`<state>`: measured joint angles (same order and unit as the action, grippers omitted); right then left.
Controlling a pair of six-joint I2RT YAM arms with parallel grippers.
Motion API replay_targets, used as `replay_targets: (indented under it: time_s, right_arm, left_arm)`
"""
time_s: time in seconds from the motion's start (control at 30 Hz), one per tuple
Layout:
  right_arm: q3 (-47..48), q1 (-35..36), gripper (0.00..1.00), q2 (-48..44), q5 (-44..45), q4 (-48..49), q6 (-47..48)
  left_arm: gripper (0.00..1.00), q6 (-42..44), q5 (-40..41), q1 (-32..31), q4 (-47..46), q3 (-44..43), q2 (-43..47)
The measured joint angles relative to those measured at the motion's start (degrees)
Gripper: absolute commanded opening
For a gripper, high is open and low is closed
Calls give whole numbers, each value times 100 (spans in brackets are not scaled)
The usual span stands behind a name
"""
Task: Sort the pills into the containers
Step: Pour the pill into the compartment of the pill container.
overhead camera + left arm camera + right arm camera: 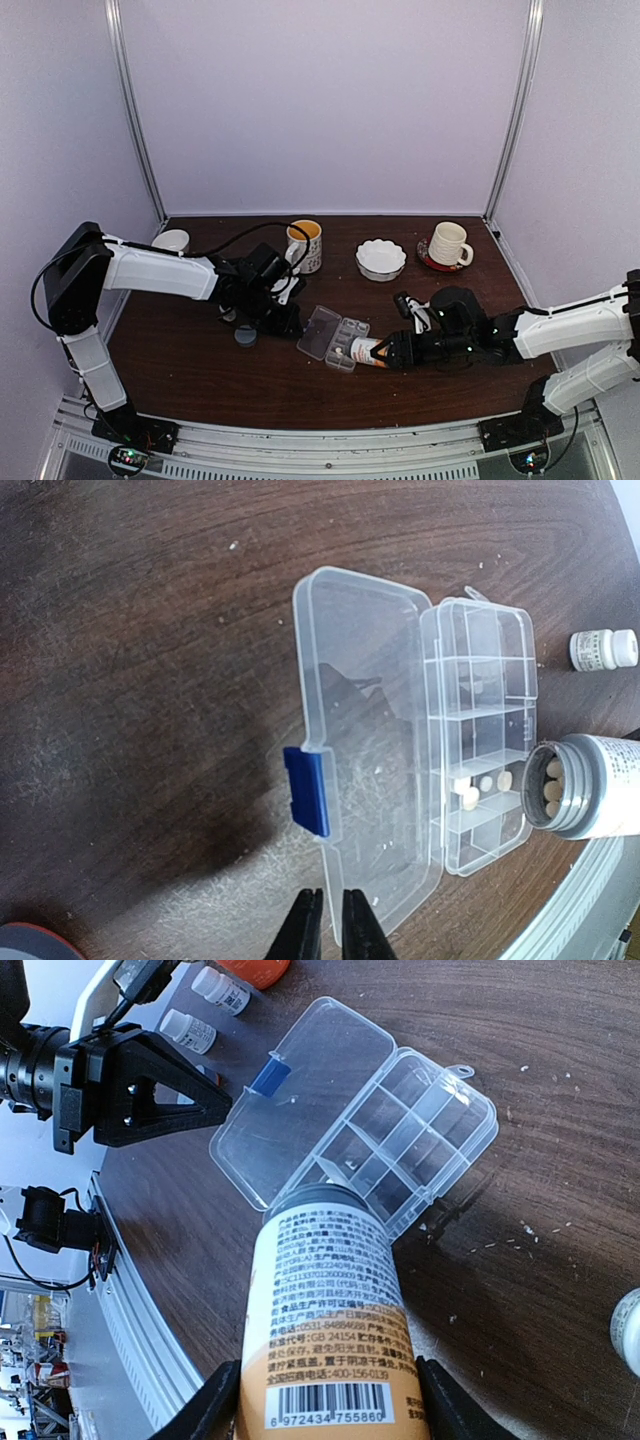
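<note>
At the middle of the table: clear organizer box (345,343) lying open, its lid (360,730) folded flat beside the compartments (480,680)
Lid latch: blue clip (308,792) on the lid's outer edge
Pills: a few whitish pills (486,782) in 1 compartment near one end of the box; more show inside the bottle's mouth
Right gripper (330,1415): clamped around a labelled pill bottle (325,1300), held on its side, cap off, mouth at the box's rim next to the compartment with pills
Left gripper (322,925): fingers nearly together, holding nothing, hovering just off the lid's edge
Nearby: small white bottle (603,648) on the table beside the box; grey cap (245,337) near the left gripper
</note>
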<state>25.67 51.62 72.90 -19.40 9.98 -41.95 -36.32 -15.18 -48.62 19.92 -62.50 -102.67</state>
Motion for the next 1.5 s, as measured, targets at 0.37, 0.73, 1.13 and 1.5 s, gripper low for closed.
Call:
replay_targets:
  time_s: [0.37,0.73,1.13,1.5]
  right_arm:
    - [439,0,0,-422,122,-767,210]
    - [328,0,0,-330,138,-555,190]
    - [551,0,0,136,146,-739,181]
    - [1029,0,0,-103,166,-1388,302]
  left_arm:
    - [47,39,-28,-13,-7,-90,-7]
    - [45,42,-146,-17,-24,-197,-297]
    - [23,-2,-308,-24,-44,-289,-564]
    - [21,-4,-306,-24,-50,-289,-564]
